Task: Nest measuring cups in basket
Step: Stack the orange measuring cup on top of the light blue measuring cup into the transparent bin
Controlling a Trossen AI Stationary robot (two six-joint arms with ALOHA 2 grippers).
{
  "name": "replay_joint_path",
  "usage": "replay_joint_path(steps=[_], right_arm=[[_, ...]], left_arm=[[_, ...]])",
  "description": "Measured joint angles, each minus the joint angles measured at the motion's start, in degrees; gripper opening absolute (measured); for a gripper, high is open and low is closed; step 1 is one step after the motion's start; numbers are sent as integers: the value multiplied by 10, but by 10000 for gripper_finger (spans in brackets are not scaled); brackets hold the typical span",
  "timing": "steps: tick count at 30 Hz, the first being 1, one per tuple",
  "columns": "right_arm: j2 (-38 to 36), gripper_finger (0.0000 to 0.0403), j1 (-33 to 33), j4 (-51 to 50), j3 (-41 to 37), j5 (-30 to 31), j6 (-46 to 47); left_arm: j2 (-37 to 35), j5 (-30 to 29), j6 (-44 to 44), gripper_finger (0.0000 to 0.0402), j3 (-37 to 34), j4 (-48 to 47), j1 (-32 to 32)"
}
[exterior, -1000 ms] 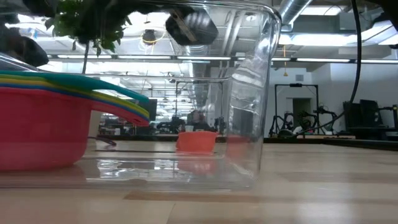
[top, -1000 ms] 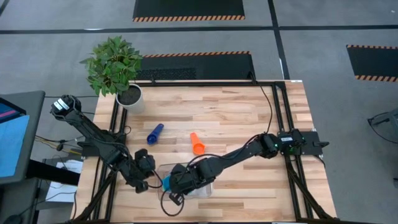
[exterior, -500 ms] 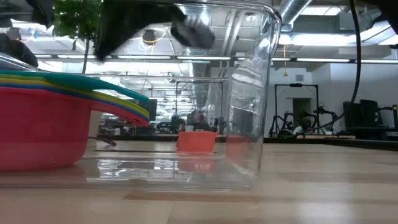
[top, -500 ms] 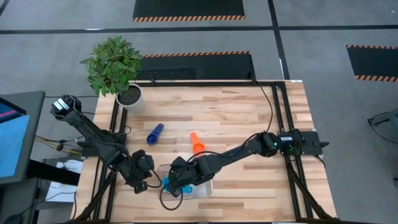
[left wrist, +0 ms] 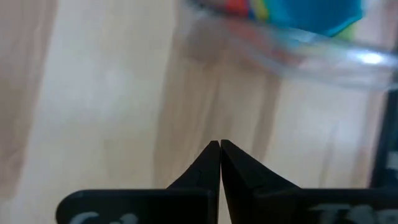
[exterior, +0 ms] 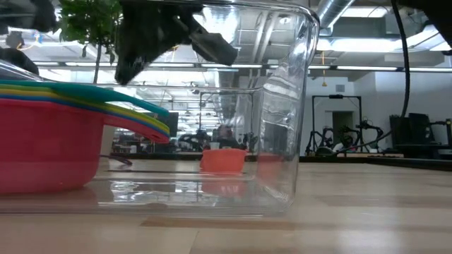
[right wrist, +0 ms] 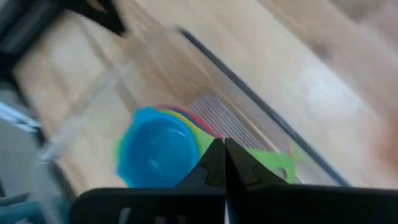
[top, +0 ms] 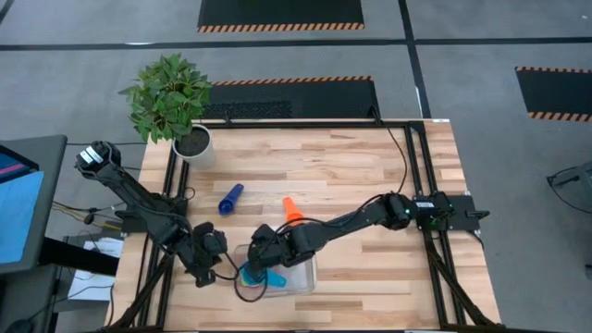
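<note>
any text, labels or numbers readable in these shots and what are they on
No text can be read in any view.
Left gripper: pale marks along its body at the picture's edge, cut off and too blurred to read.
Nested measuring cups in the basket: no size marks show.
Orange cup and dark blue cup on the table: too small to show any marking.

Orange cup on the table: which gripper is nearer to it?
Right. The right gripper is over the basket, close to the orange cup; the left gripper waits beyond the basket.
</note>
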Motion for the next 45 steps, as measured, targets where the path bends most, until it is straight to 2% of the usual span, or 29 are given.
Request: replay_joint_path(steps=[6,11,13,19,27,32,37,40,42,45], right_arm=[[-65,13,-14,2,3,6,-79],[-121,16,-31,-83,1,71,-134],[-142,15,-39,-86,1,82,-172],[-177,18,-72,-123,2,88,-287],[-192,13,-132,-376,1,121,-328],[-200,16,-167,-369,-41,97,-477],[-240,14,-209,-354,-134,73,-548],[-286,12,-230,-313,-236,49,-573],[-327,13,-237,-243,-326,22,-587],[-402,16,-244,-87,-483,-62,-602]], left_arm=[[-1,-1,-17,0,0,-55,1],[-4,6,-20,0,0,-64,1],[-4,6,-24,0,0,-68,1],[-19,-40,-48,0,0,-105,17],[-30,-50,-59,0,0,-109,79],[-30,-48,-51,0,0,-110,120],[-34,-48,-52,0,0,-109,154],[-33,-49,-53,0,0,-109,175],[-33,-50,-54,0,0,-107,188],[-33,-59,-51,0,0,-97,206]])
